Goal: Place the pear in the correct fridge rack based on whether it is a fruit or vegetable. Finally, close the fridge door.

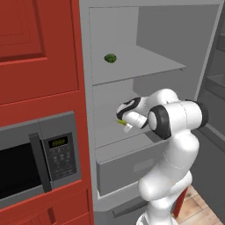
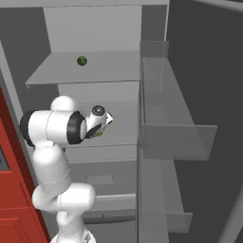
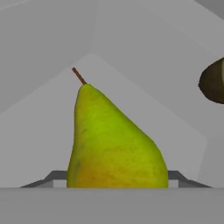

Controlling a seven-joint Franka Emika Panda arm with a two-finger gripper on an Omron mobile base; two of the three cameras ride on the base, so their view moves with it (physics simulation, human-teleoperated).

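currently the pear (image 3: 114,144) sits close up at the bottom centre of the hand view, stem end toward the upper left of the frame, its broad base running down to the lower edge with the fingers' dark tips just showing at either side of it. judged: the fingers are closed on the pear's wide lower body. in the left base view the gripper (image 1: 125,121) is at centre frame, reaching into the open fridge over the lower shelf (image 1: 110,132), with a sliver of yellow-green at its tip. in the right base view the same sliver shows at left of centre. a dark green round lump (image 1: 110,58) lies on the upper shelf, upper centre of the frame; a brownish-olive lump (image 3: 213,81) sits at the right edge of the hand view, apart from the pear. the fridge door (image 2: 204,118) stands open along the right of the right base view. handling, as judgement: small, light, firm but bruisable, smooth skin and tapered form, so it may slip toward the narrow end; best held across the widest part, moderate squeeze, released low onto the shelf so it does not roll.
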